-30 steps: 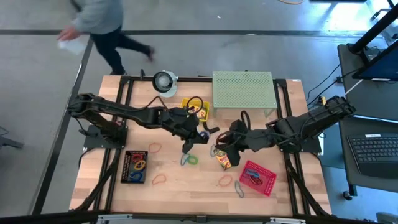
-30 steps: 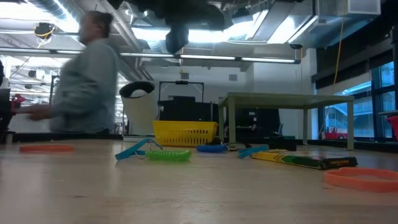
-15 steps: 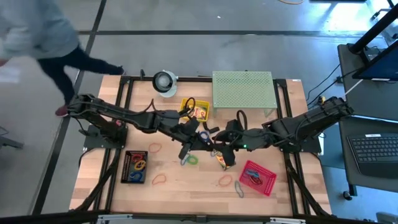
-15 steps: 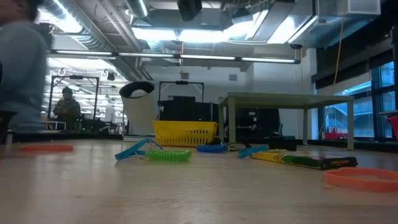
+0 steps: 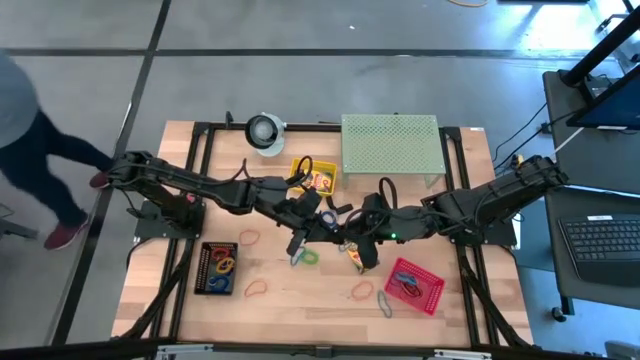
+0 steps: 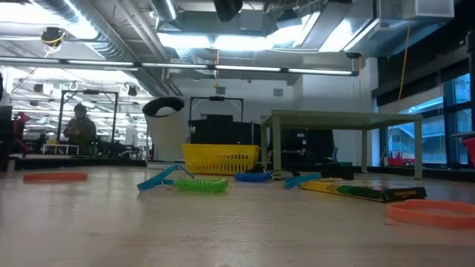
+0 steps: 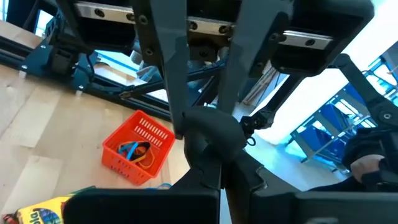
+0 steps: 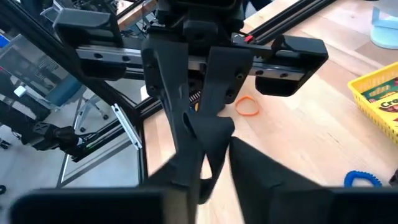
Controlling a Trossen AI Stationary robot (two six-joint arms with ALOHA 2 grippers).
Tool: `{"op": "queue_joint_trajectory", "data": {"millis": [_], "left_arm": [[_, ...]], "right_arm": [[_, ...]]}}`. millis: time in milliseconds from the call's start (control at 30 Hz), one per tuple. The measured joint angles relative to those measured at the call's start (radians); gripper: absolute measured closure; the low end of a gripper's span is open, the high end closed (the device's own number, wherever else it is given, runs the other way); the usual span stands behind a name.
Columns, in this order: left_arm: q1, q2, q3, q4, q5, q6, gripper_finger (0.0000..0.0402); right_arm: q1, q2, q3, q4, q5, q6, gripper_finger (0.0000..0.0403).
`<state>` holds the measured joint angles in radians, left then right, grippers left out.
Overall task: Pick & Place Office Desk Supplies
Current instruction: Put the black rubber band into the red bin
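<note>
Your left hand point(image 5: 318, 218), pressed together, meets your right hand point(image 5: 345, 232), closing on something unclear, apparently for transfer, above the wooden desk point(image 5: 300, 300).

My wooden table point(image 5: 300, 300) stands on a grey concrete floor point(image 5: 330, 80). A desk with a keyboard point(image 5: 600, 238) lies off its right edge. Beyond the far edge, ceiling strip lights point(image 6: 245, 70), exposed ducts and blue-lit windows point(image 6: 453, 111).

Flat yellow-and-green crayon box point(image 5: 358, 257) mid-table; loose orange rubber band point(image 5: 256, 289) and green loop point(image 5: 308, 257) nearby.
</note>
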<state>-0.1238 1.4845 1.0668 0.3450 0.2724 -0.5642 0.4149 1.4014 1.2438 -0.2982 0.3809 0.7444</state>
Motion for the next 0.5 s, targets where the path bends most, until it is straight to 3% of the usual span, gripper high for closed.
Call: {"op": "queue_joint_trajectory", "data": {"millis": [133,500], "left_arm": [[0.000,0.000,0.000,0.002,-0.001,-0.023,0.0396],[0.002,0.000,0.000,-0.004,-0.004,-0.061,0.0386]], "right_arm": [[0.000,0.000,0.000,0.000,0.001,-0.005,0.0392],[0.000,-0.013,0.000,-0.036,0.045,0.035,0.0399]]}}
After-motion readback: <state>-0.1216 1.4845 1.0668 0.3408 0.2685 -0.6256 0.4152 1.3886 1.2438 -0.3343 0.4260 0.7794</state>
